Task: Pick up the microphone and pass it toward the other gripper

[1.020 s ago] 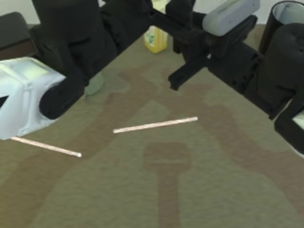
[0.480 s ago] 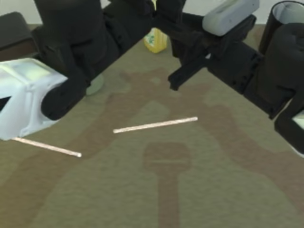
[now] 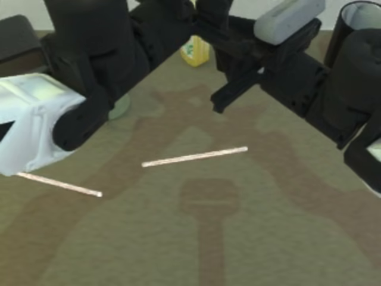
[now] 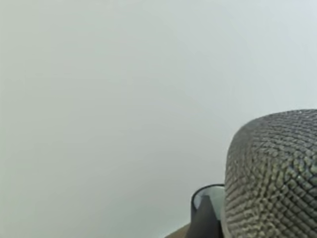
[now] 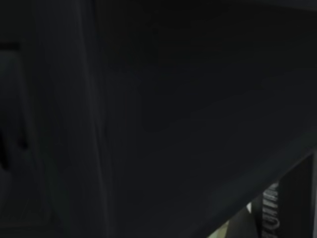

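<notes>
The microphone's silver-grey mesh head (image 4: pixel 272 173) fills a corner of the left wrist view, close to the camera, with one dark finger (image 4: pixel 205 223) beside it. My left gripper (image 3: pixel 181 21) is raised at the back middle of the table, shut on the microphone. The top view hides the microphone among the black arms. My right gripper (image 3: pixel 207 62) reaches in from the right to meet it and stands open. Its lower finger (image 3: pixel 219 102) points down over the table. The right wrist view is dark.
Two thin white rods (image 3: pixel 194 157) (image 3: pixel 59 183) lie on the table. A yellow bottle (image 3: pixel 195 50) stands under the grippers at the back. A pale green object (image 3: pixel 119 107) sits by the left arm. A black cylinder (image 3: pixel 357 24) stands back right.
The left arm rose slightly toward the back and the right gripper, covering more of the yellow bottle, then held still. The right arm has not visibly moved.
</notes>
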Available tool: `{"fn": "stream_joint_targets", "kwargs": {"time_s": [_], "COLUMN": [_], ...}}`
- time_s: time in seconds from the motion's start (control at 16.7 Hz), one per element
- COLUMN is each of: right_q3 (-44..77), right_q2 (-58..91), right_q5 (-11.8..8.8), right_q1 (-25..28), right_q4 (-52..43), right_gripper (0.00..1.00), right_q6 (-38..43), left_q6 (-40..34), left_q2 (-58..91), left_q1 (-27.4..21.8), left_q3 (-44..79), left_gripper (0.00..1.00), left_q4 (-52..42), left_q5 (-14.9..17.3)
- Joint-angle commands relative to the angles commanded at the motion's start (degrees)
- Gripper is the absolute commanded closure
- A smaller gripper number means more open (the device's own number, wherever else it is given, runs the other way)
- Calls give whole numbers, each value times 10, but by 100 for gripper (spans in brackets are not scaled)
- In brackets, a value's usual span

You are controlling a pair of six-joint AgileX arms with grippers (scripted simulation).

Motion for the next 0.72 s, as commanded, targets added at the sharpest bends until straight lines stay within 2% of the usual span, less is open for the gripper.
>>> {"fn": "stream_joint_targets", "kwargs": {"time_s": [0.12, 0.72], "right_q3": [0, 0], "right_q2": [0, 0], "right_q5": [0, 0], "right_q1": [0, 0], "right_q4": [0, 0], "right_gripper": [100, 25], "right_q6": [0, 0], "left_q6": [0, 0], "left_q2": [0, 0], "left_q1": [0, 0], "left_q3": [0, 0], "left_gripper": [100, 100], "left_q4": [0, 0], "left_q5": [0, 0]}}
